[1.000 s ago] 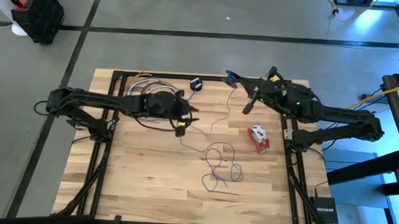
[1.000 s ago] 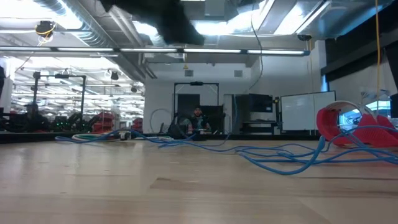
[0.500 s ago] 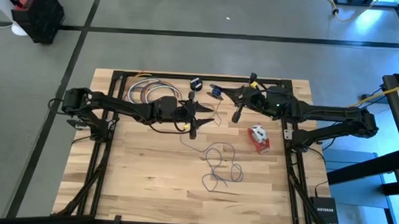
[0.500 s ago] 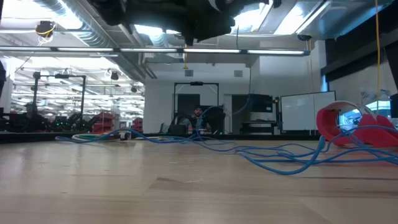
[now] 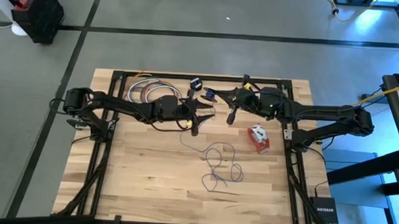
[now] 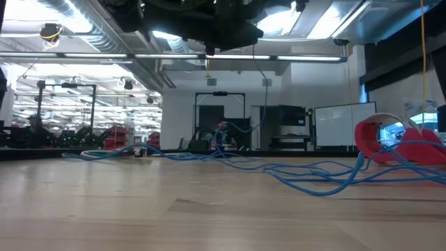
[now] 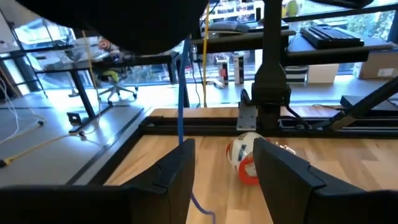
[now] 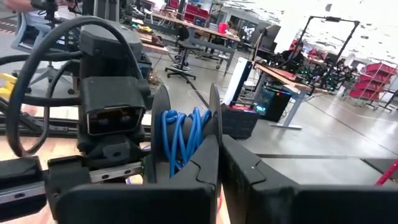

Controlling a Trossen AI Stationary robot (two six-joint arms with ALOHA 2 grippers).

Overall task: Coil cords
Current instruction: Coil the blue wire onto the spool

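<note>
Trailing thin blue cord (image 5: 219,161), looped on wood

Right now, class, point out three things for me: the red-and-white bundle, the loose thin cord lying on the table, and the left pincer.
Red-and-white bundle (image 5: 258,137): high view, middle of the bundle.
Thin cord (image 5: 223,164): high view, on the loose loops.
Left pincer (image 5: 203,111): high view, between its open fingertips.

We see a table (image 5: 150,170) of pale, smooth wood planks with a dull black metal frame (image 5: 103,162), a thin blue cord (image 5: 221,165) that looks like smooth plastic, and matt black plastic fingers (image 7: 283,177).
</note>
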